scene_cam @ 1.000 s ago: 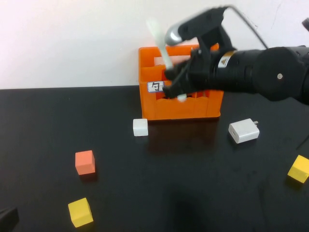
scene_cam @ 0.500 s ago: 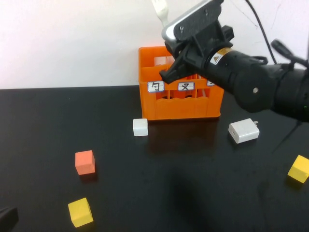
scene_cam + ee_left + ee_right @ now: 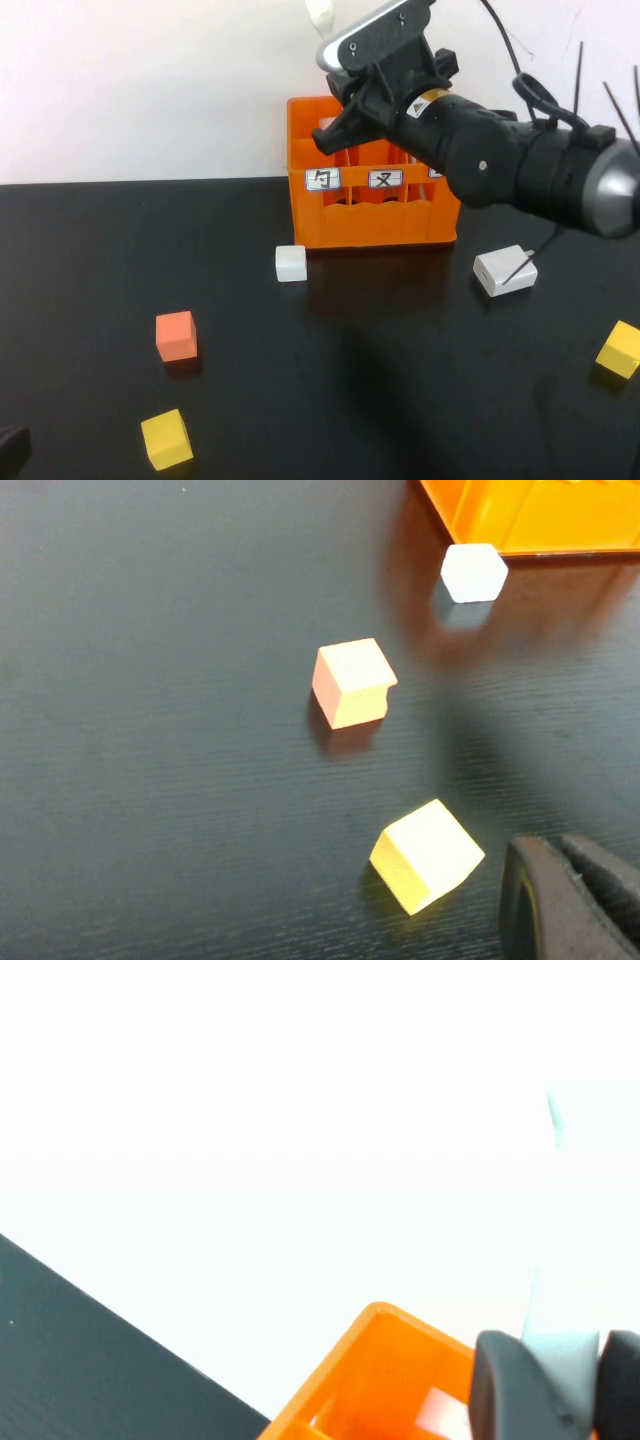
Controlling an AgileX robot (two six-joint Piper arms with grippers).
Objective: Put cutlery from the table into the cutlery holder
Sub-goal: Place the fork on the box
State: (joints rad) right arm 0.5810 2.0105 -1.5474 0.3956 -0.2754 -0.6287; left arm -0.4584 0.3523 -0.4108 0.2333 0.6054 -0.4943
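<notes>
While the right gripper point(image 3: 335, 125) pinches a white plastic utensil point(image 3: 319, 14) above the orange cutlery holder point(image 3: 372, 215), top centre, a skewed release could miss its slots — the left gripper point(image 3: 570, 900), lower left, is unreadable.

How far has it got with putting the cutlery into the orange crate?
Midway. The right gripper is shut on a white utensil, held above the cutlery holder, not yet lowered in. Something white shows in one compartment. The left gripper hovers by the yellow cube.
</notes>
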